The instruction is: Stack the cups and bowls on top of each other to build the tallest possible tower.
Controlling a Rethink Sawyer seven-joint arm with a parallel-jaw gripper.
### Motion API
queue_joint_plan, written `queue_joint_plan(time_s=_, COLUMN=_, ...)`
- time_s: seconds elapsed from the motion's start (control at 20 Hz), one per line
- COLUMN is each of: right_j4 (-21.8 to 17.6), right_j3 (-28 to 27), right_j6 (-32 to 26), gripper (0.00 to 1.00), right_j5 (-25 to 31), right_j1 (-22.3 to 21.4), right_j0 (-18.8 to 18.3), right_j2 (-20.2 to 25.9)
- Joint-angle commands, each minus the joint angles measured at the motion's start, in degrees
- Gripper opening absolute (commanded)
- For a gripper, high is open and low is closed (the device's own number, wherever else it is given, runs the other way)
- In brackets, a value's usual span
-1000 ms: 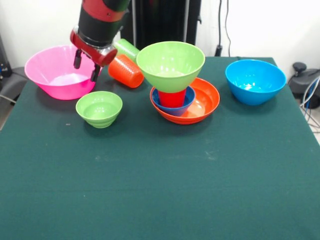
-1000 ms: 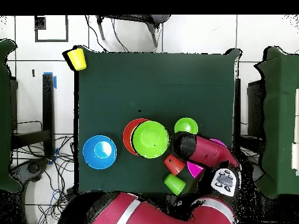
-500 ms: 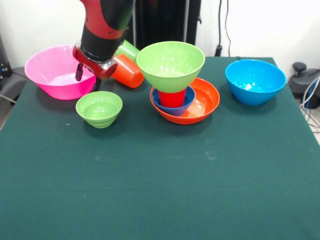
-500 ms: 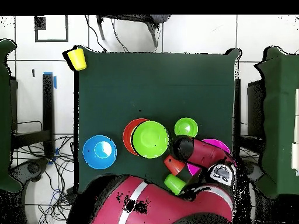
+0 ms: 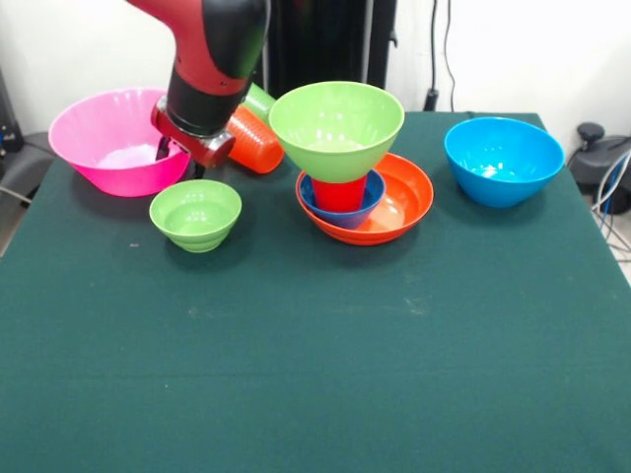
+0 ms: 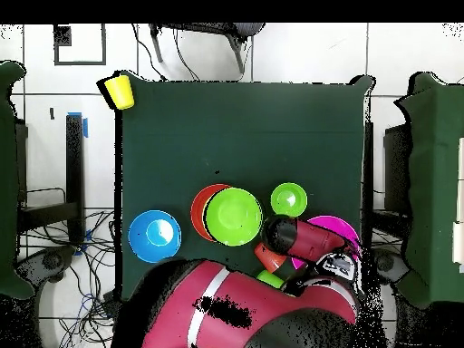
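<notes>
The green table is holding everything. The red and black arm is coming down from the top, left of the tower, which is the landmark here. The tower is sitting near the middle of the table toward its far side. Its bottom is the wide orange bowl. The small dark blue bowl is sitting inside that, the red cup is standing in the blue one, and the large green bowl is resting on top.

The huge pink bowl is sitting far to the left of the tower. The large blue bowl is sitting well to the right of the tower.

The gripper is hanging to the left of the tower, between the pink bowl and the orange cup. It is open.

The small green bowl is sitting left of the tower, just in front of the gripper. The orange cup is lying on its side just left of the tower, and the light green cup is lying behind it. In the overhead view the yellow cup is sitting at a table corner, well away from the tower.
</notes>
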Motion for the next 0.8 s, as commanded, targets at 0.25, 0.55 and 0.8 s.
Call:
queue_joint_plan(time_s=0.25, right_j4=0.5, right_j3=-2.5, right_j6=6.5, gripper=0.0, right_j5=2.4, right_j1=2.5, right_j0=2.6, right_j2=4.5)
queue_joint_plan(time_s=0.55, right_j4=0.8, right_j3=-2.4, right_j6=6.1, gripper=0.0, right_j5=3.7, right_j1=1.9, right_j0=2.8, right_j2=4.5)
queue_joint_plan(time_s=0.8, right_j4=0.8, right_j3=-2.4, right_j6=5.6, gripper=0.0, right_j5=5.4, right_j1=1.0, right_j0=2.9, right_j2=4.5)
